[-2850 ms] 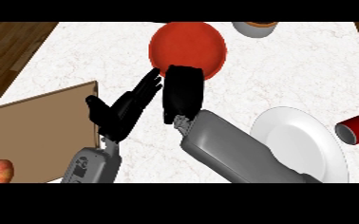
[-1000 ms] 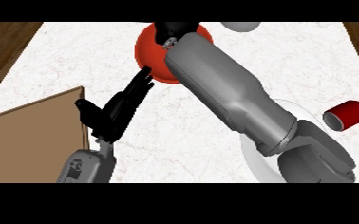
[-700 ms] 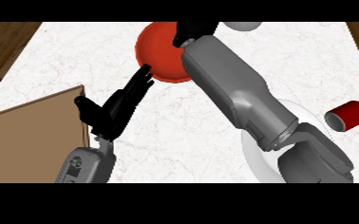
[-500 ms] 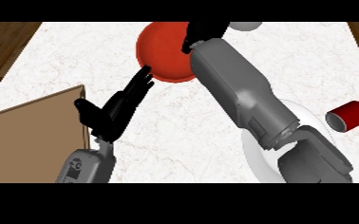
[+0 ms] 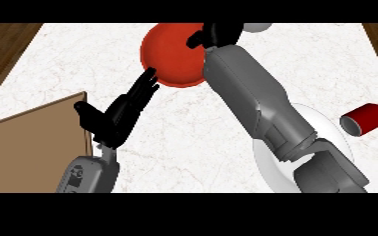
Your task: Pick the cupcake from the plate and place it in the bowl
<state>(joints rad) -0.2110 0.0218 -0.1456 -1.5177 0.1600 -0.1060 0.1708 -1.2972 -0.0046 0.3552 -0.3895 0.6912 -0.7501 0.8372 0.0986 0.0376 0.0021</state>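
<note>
The red bowl (image 5: 171,55) sits at the far middle of the counter. My right hand (image 5: 218,32) is over the bowl's far right rim, and its forearm crosses the bowl's right side. No cupcake shows anywhere; the hand and forearm may be hiding it. The white plate (image 5: 325,129) lies at the near right, mostly covered by my right forearm, and its visible part is bare. My left hand (image 5: 122,112) rests open, fingers up, just left of and below the bowl, touching nothing.
A brown board (image 5: 38,145) fills the near left. A red cup (image 5: 361,119) lies at the right edge beside the plate. A pale round object (image 5: 257,27) peeks out behind the right hand. Dark wood borders the counter at the far corners.
My right hand has slid rightward, from over the bowl's far middle to its far right rim. The left hand has stayed put.
</note>
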